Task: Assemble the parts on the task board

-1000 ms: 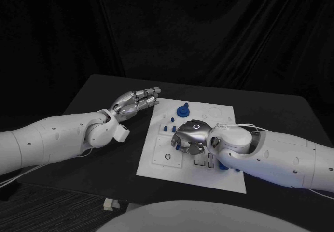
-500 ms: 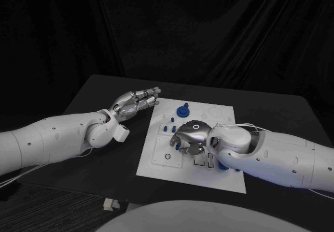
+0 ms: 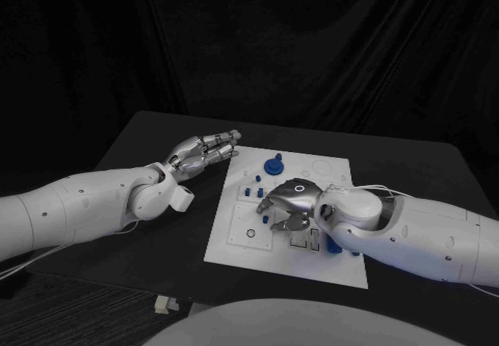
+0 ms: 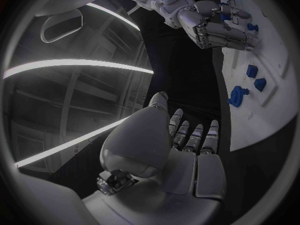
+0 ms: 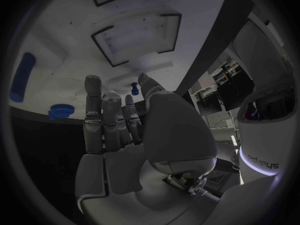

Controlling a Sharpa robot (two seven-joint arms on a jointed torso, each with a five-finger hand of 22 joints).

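The white task board (image 3: pixel 237 246) lies mid-table. My right hand (image 3: pixel 288 204) hovers over its middle, fingers pointing down. In the right wrist view a small blue peg (image 5: pixel 134 89) stands on the board beyond the open fingertips of that hand (image 5: pixel 125 135). My left hand (image 3: pixel 202 153) hovers near the board's far left corner, fingers straight and together, holding nothing. A blue knob (image 3: pixel 272 165) stands at the board's far edge, with small blue pieces (image 3: pixel 254 192) just in front of it. Other blue parts (image 3: pixel 331 246) lie by my right forearm.
Black-outlined recesses (image 5: pixel 134 37) mark the board under my right hand. A blue cylinder (image 5: pixel 22 77) and a round blue piece (image 5: pixel 60 110) lie near the board's edge. The black table (image 3: pixel 405 162) has free room behind and left of the board.
My right hand has opened a little, its fingers spreading wider. The left arm has stayed where it was.
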